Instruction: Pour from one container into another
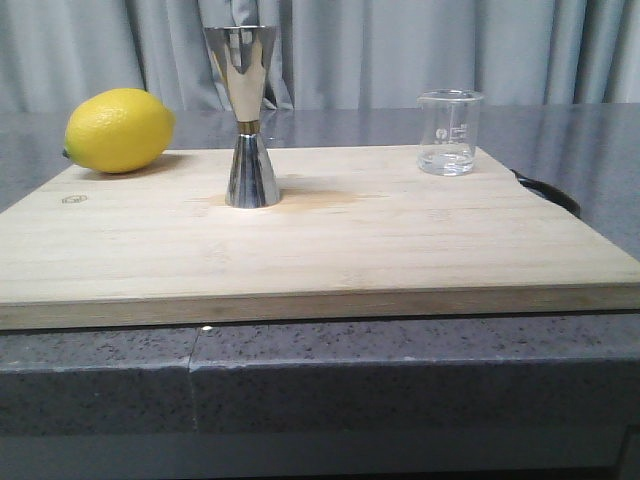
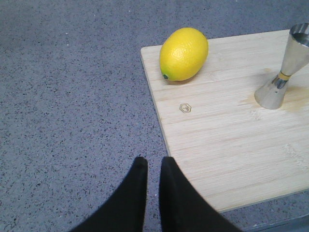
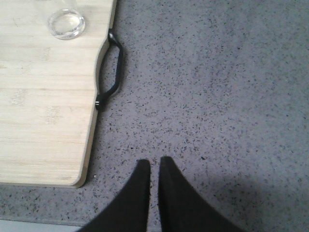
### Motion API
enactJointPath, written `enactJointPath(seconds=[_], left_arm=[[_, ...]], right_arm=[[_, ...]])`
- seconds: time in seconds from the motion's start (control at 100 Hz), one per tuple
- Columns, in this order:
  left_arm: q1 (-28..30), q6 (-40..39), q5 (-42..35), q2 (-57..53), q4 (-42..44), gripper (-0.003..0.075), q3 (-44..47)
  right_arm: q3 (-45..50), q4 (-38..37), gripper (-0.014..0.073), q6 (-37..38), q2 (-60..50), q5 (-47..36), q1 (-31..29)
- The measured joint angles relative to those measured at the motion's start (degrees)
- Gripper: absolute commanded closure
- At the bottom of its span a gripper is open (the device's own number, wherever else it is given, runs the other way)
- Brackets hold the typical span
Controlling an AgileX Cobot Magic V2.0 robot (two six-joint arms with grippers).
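the beaker [image 1: 449,132] stands upright at the far right of the cutting board [image 1: 330,240], well apart from the jigger [image 1: 246,118] at centre, wide cup up to receive. left gripper [image 2: 153,166] and right gripper [image 3: 153,166] hover nearly closed, empty, over the counter.

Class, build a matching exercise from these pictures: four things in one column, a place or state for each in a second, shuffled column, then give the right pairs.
Things
1. lemon
2. jigger
3. beaker
4. left hand

Places or states
A. upright near the middle of the cutting board
B. fingers nearly together, holding nothing
C. on the board's far left corner
D. clear glass, on the board's far right corner

Pairs: 1-C, 2-A, 3-D, 4-B
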Motion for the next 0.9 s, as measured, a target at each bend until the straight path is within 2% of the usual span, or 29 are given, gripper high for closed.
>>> enactJointPath(seconds=[0.64, 0.79, 0.9], left_arm=[[0.0, 0.0, -1.8, -0.1, 0.9, 0.0739, 0.4], [1.3, 0.0, -7.3, -3.8, 1.1, 0.0739, 5.7], [4.5, 0.0, -15.0, -10.7, 1.7, 0.0739, 14.6]], right_arm=[[0.0, -0.6, 0.0664, 0.0, 0.0, -1.2, 0.0], [0.0, -0.6, 0.0664, 0.0, 0.0, -1.2, 0.0], [0.0, -0.6, 0.0664, 0.0, 0.0, -1.2, 0.0]])
